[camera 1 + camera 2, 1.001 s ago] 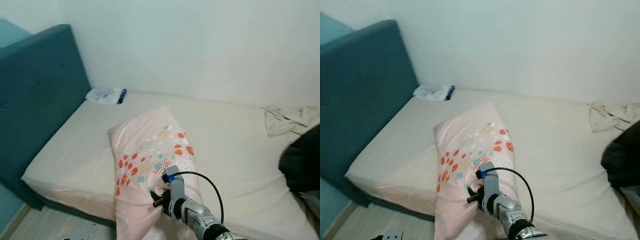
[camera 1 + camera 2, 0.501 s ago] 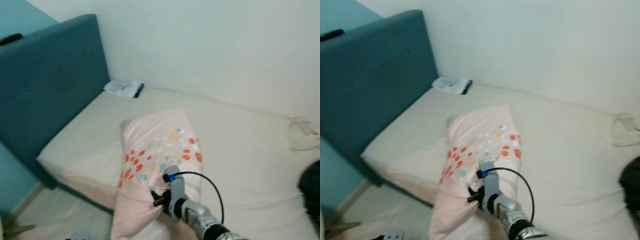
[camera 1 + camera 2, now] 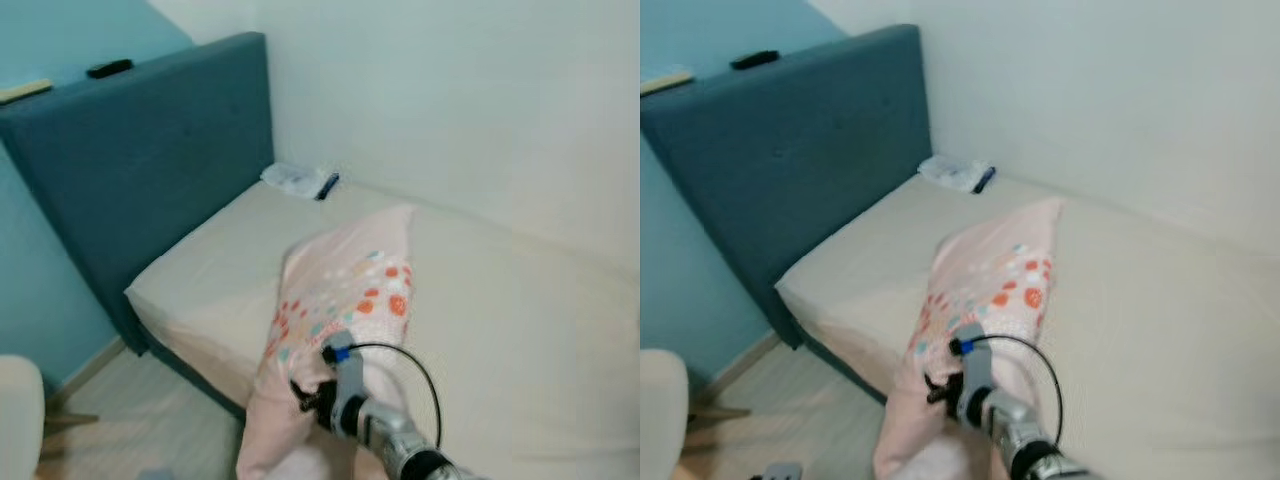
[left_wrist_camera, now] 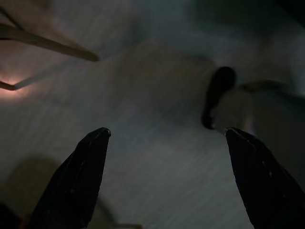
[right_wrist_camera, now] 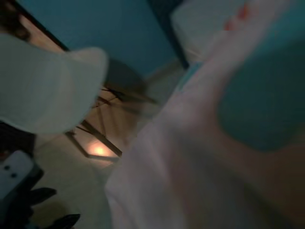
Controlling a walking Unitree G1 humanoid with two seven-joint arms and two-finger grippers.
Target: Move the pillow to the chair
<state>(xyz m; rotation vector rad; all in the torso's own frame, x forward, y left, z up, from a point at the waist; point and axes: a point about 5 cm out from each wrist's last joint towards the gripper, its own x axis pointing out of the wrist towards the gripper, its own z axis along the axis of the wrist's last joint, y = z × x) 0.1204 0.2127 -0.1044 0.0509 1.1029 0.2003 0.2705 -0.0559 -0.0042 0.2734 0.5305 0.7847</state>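
Right gripper [image 3: 305,392] is clamped on the pink patterned pillow [image 3: 340,300] at the mattress [image 3: 210,290] front edge. Right wrist view reveals the white chair [image 5: 45,88]. Left gripper [image 4: 167,143] fingers stand wide apart, idle.

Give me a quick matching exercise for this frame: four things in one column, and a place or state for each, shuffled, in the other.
Things:
1. pillow
2. headboard
3. packet
4. left gripper

Places or states:
A. fingers apart, holding nothing
B. at the bed's far corner by the wall
C. teal, with a dark object on top
D. held by the right gripper, hanging off the bed edge

Pairs: 1-D, 2-C, 3-B, 4-A
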